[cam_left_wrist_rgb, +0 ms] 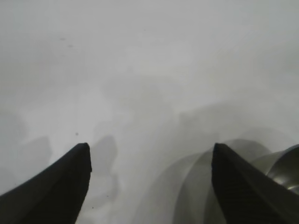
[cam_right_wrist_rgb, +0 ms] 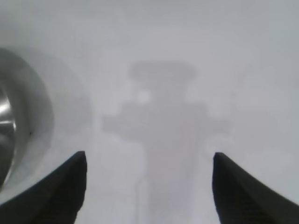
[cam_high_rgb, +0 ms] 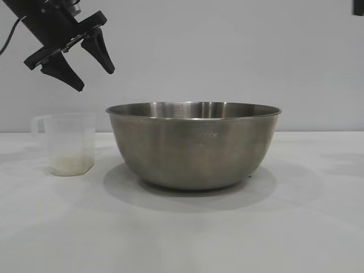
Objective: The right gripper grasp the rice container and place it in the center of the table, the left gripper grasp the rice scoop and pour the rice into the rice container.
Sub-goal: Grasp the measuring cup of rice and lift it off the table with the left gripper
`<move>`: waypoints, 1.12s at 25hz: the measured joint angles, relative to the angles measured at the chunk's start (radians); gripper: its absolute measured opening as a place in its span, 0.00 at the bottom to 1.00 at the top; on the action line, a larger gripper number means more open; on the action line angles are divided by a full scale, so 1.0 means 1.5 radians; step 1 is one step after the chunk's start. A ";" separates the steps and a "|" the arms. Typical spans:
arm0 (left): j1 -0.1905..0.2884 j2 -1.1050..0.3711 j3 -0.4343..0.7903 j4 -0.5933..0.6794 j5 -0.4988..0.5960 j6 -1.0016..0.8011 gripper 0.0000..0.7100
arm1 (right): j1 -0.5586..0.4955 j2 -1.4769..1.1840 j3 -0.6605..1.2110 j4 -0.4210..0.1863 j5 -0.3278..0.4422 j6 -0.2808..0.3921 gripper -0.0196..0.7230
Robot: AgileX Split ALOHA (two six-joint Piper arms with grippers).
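Observation:
The steel rice container (cam_high_rgb: 193, 145) stands on the white table (cam_high_rgb: 182, 233) at the middle of the exterior view. To its left stands the translucent rice scoop (cam_high_rgb: 67, 143), upright, with a low layer of rice (cam_high_rgb: 70, 165) at its bottom. My left gripper (cam_high_rgb: 94, 78) hangs open and empty in the air, above the scoop and apart from it. Its wrist view shows the left gripper (cam_left_wrist_rgb: 149, 149) over bare table, with the container's rim (cam_left_wrist_rgb: 287, 168) at the edge. The right gripper (cam_right_wrist_rgb: 149, 158) is open and empty above the table, the container (cam_right_wrist_rgb: 7, 116) off to one side.
A plain pale wall runs behind the table. A sliver of dark hardware (cam_high_rgb: 358, 4) shows at the top right corner of the exterior view. Bare table surface lies in front of and to the right of the container.

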 joint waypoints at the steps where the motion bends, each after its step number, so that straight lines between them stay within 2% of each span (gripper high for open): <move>1: 0.000 0.000 0.000 0.000 0.000 0.000 0.71 | -0.003 -0.020 0.022 0.000 0.000 0.000 0.67; 9: 0.000 0.000 0.000 0.000 0.000 0.000 0.71 | -0.004 -0.215 0.234 0.024 0.000 0.003 0.67; 19: 0.000 0.000 0.000 0.000 0.000 0.000 0.71 | -0.004 -0.531 0.483 0.025 -0.001 0.013 0.67; 28: 0.000 0.000 0.000 0.000 0.000 0.000 0.71 | -0.004 -0.826 0.615 0.025 -0.058 0.013 0.67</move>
